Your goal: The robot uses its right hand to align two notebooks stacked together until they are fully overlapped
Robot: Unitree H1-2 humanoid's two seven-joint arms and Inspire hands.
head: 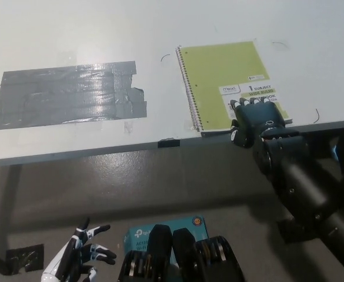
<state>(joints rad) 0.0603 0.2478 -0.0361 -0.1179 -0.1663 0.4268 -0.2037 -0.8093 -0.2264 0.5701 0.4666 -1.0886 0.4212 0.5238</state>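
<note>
Looking at the near right part of the white desk point(101, 35), the lime-green spiral-bound notebook point(221, 79) pretty much hides whatever sits under it. I can't pick out a second cover anywhere; only the wire binding along its left edge shows, with no other colour peeking out beside it. So my guess is the alignment is basically done, or very close, with the two books sitting one over the other near the front edge of the desk. If anything's left, it's probably just a tiny nudge and then lifting off, but I can't confirm the lower book's edges from this angle.

The black right hand point(255, 120) rests flat on the notebook's near right corner, over the printed label, fingers laid down on the cover and pressing rather than wrapped around anything. The white left hand point(80, 254) hangs low at the bottom left, well away from the desk, fingers spread and holding nothing.

Containers: none that I can see. The only other thing on the desk is a big patch of grey duct tape point(69, 94) off to the left, well apart from the notebook.
</note>
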